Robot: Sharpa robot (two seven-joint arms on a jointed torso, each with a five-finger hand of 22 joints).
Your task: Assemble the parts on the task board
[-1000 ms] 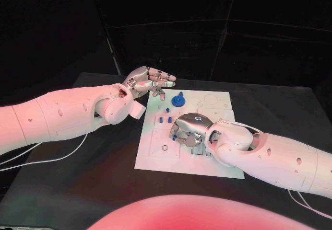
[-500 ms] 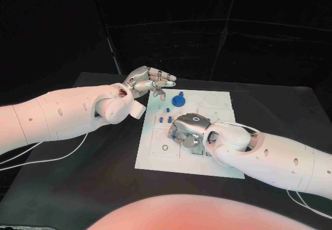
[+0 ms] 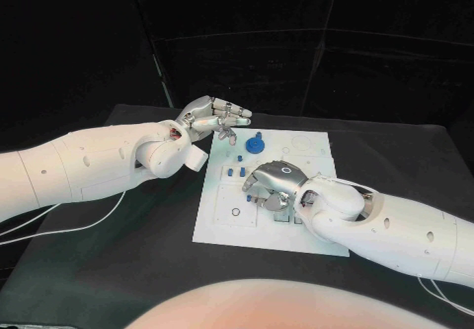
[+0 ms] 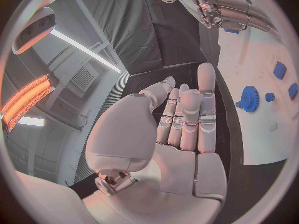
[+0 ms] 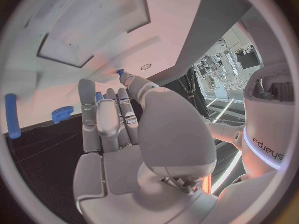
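Black table with the task board

The black table [image 3: 138,253] carries the white task board [image 3: 222,223] at its middle; a white cable [image 3: 59,223] trails over the table's left part.

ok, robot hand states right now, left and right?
Left robot hand: open, holding nothing, raised by the task board's far left corner.
Right robot hand: over the board, reaching for a small blue part at its fingertips.

Left hand [image 3: 211,115] hovers raised, fingers straight and close together, holding nothing; right hand [image 3: 272,184] reaches palm-down, fingers curled under.
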